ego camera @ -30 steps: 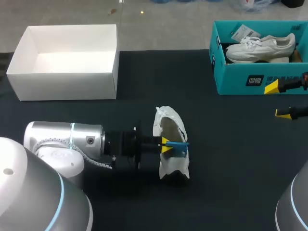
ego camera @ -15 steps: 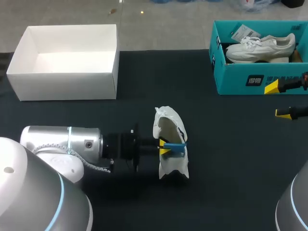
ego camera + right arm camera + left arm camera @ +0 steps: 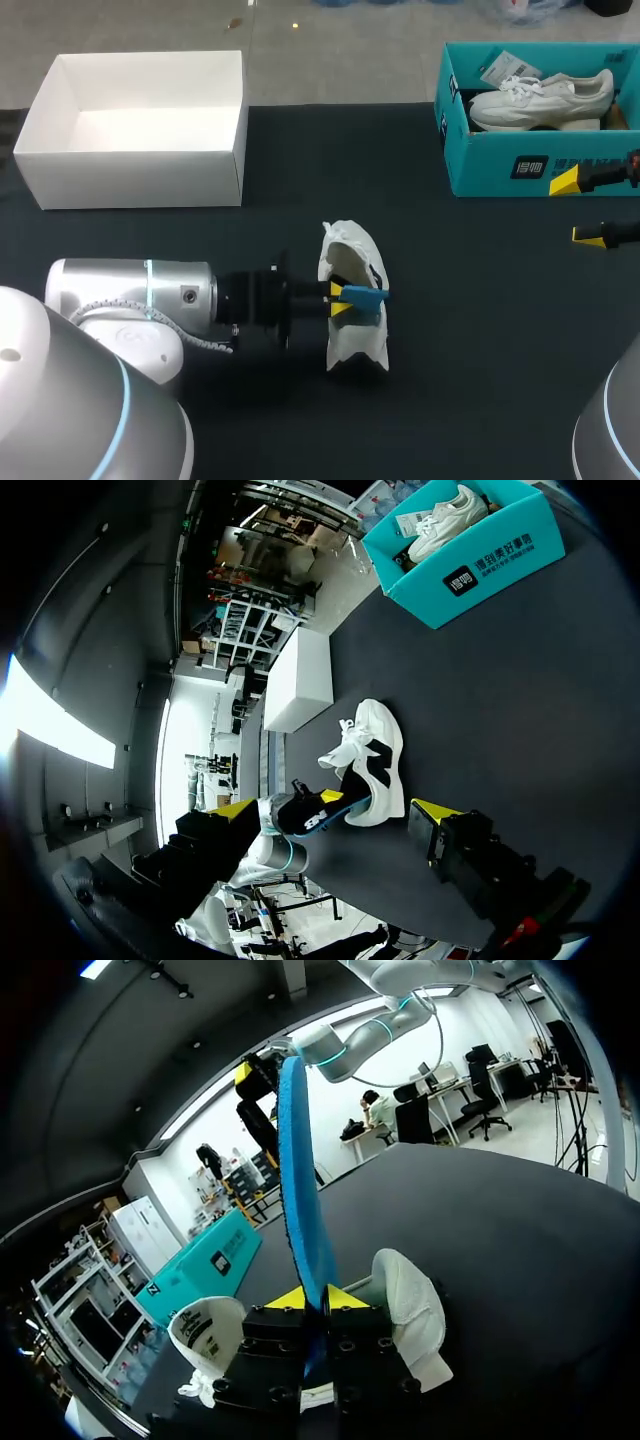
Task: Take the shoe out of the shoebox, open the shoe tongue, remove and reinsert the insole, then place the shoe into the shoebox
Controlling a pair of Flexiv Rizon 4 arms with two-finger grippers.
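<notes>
White shoe (image 3: 346, 246) is out on the black surface (image 3: 480, 320), roughly mid-way btw the boxes and well apart from both. Left hand (image 3: 342, 300) comes in low from the side, fingers pinched tight on the blue insole (image 3: 367, 295), right at the shoe's opening. Can't tell how much of it is inside tbh. From the left wrist cam the insole (image 3: 300, 1190) stands on edge, sticking out ahead of the fingers w/ the shoe (image 3: 410, 1305) just beside. Right hand (image 3: 578, 208) hangs w/ fingers spread, nothing in it, just in front of the teal shoebox (image 3: 500, 165), which has a 2nd shoe (image 3: 540, 100) in it. White box (image 3: 130, 170) sits at far left.
</notes>
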